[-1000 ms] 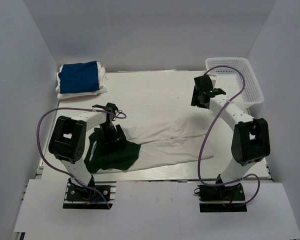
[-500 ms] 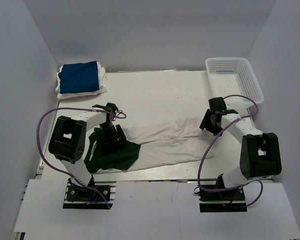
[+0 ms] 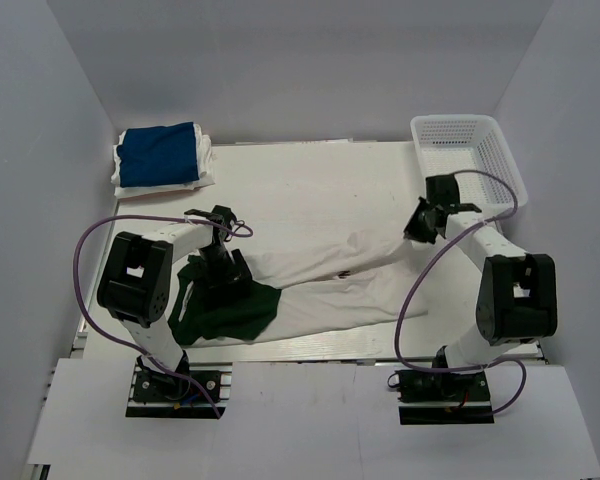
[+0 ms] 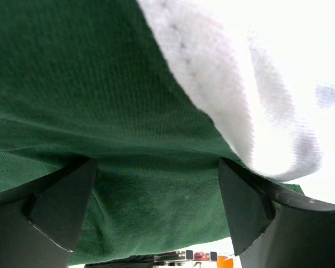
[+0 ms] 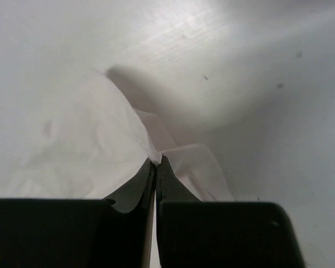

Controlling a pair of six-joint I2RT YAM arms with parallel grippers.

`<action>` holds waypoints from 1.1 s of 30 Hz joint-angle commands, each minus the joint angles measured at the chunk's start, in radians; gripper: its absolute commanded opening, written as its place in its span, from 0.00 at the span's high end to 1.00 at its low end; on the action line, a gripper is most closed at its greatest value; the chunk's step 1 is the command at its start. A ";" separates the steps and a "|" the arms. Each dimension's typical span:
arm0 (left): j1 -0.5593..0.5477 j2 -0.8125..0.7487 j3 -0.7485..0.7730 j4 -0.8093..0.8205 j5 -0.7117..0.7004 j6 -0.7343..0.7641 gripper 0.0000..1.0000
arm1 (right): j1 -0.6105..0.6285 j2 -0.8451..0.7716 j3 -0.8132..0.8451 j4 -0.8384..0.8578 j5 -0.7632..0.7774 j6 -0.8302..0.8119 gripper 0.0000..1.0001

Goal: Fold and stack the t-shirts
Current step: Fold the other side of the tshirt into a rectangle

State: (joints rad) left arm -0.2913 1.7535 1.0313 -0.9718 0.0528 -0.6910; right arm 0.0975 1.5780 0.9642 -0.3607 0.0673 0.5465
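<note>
A long white t-shirt (image 3: 330,280) lies crumpled across the table's middle. A dark green t-shirt (image 3: 230,310) is bunched at its left end. My left gripper (image 3: 223,262) stands open and low over the green t-shirt (image 4: 100,84), its fingers (image 4: 61,195) spread wide on the cloth, with a white fold (image 4: 223,84) beside them. My right gripper (image 3: 421,222) is shut on the white t-shirt's right tip (image 5: 157,162), which rises to it in a peak. A folded royal blue t-shirt (image 3: 158,153) rests on folded white cloth at the back left.
A white mesh basket (image 3: 455,120) stands at the back right corner, just behind my right arm. Grey walls close in the table on three sides. Purple cables loop from both arms.
My right arm came down from beside the basket to the white t-shirt's right end and shut on its tip, drawing it up and back. My left arm has not moved.
</note>
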 commanded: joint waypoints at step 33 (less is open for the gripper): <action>0.004 -0.014 -0.043 0.130 -0.119 0.019 0.00 | -0.056 -0.142 0.134 -0.126 -0.090 -0.048 1.00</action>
State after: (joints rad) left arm -0.2913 1.7405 1.0199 -0.9604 0.0483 -0.6922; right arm 0.0559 1.4906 1.1446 -0.4656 -0.0540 0.5121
